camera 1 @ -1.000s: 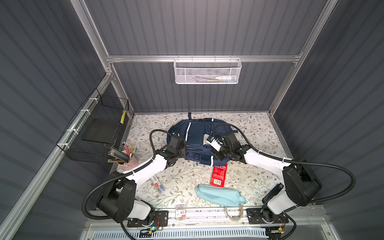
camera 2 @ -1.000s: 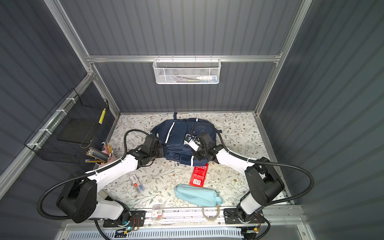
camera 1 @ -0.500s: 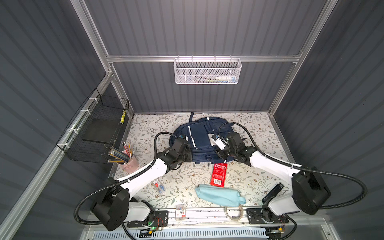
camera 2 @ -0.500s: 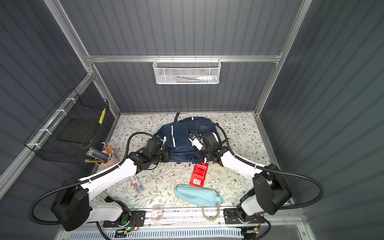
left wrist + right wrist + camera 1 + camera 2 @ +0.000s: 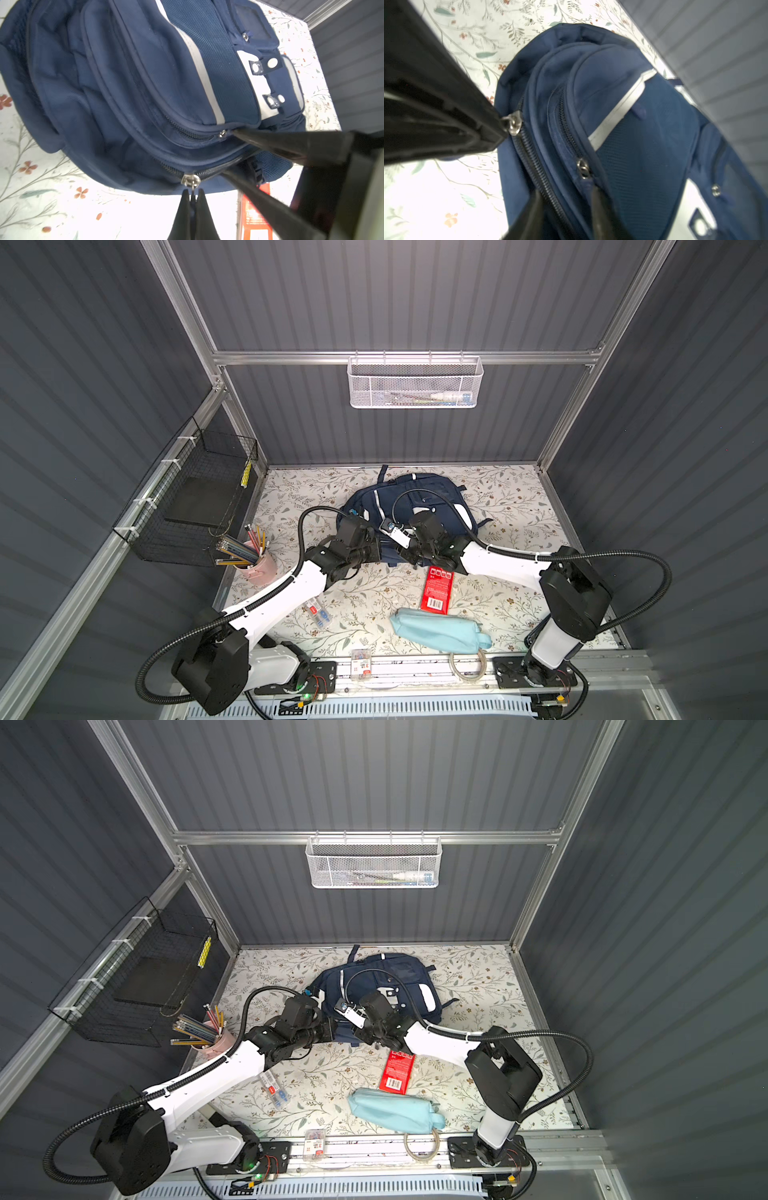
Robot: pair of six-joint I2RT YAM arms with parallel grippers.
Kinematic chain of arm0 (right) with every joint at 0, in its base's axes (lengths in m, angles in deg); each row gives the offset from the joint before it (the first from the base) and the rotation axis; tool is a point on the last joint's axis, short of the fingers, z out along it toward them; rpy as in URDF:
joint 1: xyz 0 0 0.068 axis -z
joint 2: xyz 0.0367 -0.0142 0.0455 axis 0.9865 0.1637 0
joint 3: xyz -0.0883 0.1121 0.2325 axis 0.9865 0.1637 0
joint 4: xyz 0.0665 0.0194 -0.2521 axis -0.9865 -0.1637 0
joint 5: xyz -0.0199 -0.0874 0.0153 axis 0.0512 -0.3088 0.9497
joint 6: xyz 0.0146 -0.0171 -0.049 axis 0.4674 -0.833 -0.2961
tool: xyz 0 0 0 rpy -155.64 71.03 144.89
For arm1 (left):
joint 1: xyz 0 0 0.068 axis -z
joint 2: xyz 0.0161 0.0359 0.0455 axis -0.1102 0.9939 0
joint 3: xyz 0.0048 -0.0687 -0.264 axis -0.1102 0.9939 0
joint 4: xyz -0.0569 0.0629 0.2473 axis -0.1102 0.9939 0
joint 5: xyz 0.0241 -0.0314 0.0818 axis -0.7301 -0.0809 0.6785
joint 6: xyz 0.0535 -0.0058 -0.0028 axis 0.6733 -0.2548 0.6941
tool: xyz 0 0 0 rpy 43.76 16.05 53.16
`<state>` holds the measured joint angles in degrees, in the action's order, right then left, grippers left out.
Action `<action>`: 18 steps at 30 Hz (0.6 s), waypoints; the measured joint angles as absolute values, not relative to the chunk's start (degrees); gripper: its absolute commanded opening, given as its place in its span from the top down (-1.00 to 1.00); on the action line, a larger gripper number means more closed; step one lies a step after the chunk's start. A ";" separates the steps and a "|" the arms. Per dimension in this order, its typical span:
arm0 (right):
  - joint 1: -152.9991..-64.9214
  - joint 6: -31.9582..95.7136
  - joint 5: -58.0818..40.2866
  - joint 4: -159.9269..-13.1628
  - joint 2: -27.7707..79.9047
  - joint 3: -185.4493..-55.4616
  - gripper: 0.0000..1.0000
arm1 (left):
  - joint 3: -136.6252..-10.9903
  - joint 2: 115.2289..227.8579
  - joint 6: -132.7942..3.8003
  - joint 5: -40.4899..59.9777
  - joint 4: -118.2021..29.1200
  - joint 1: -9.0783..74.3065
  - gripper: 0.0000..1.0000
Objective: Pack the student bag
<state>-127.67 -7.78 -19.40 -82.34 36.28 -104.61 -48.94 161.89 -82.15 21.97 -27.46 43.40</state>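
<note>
1. At the back middle of the floral-print tabletop [image 5: 511,506] lies the student bag [image 5: 432,483], a large navy-blue fabric backpack with white stripes.
2. At its near edge, the left gripper [image 5: 192,197] is clamped tight on the small silver metal zip pull [image 5: 191,180] of the coarse-toothed zip.
3. Just to the right, the right gripper [image 5: 566,193] straddles the fabric ridge beside that zip, its jaws partly apart. Whether they bite cannot be told.
4. The step looks like opening the zip. The right should clamp the ridge first. The left then draws the pull along the track, low and steady, so the bag does not drag.
5. Against a second ago, the left gripper sits further in. The right has crossed from the bag's right flank to beside it. The flat red card packet [image 5: 436,589] has not moved.
</note>
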 measured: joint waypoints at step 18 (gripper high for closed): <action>-126.16 -15.80 -17.54 -77.64 25.35 -92.09 1.00 | -50.34 163.77 -73.50 25.22 -25.16 31.49 1.00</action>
